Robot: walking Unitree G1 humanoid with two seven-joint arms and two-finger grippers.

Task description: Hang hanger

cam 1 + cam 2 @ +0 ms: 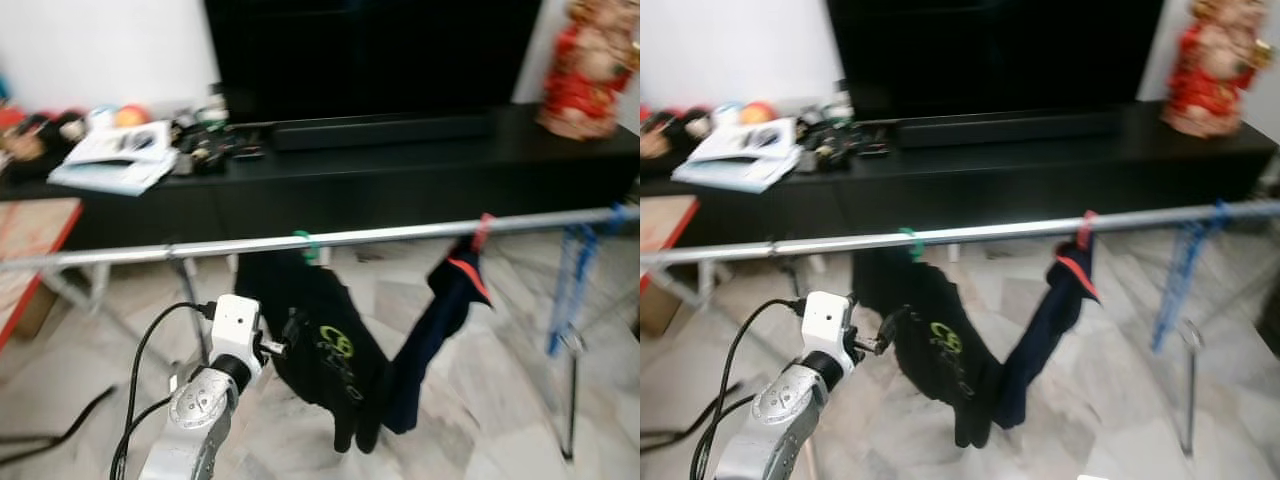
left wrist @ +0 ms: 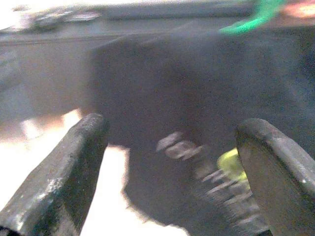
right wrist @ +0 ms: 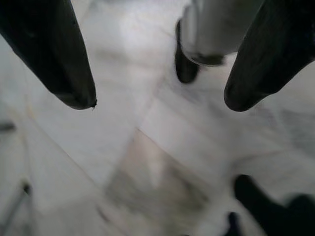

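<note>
a green hanger [image 1: 307, 245] hooks over the silver rail [image 1: 380, 236], carrying a black shirt [image 1: 325, 345] with a yellow-green logo. the left gripper [image 2: 172, 162] is raised just beside the shirt's near edge, fingers spread wide with nothing between them. a navy garment [image 1: 440, 330] hangs further along. the right gripper [image 3: 157, 98] hangs over marble floor [image 3: 147, 162], fingers apart.

Black shirt [image 1: 320, 340] hangs just before open left jaws.
</note>
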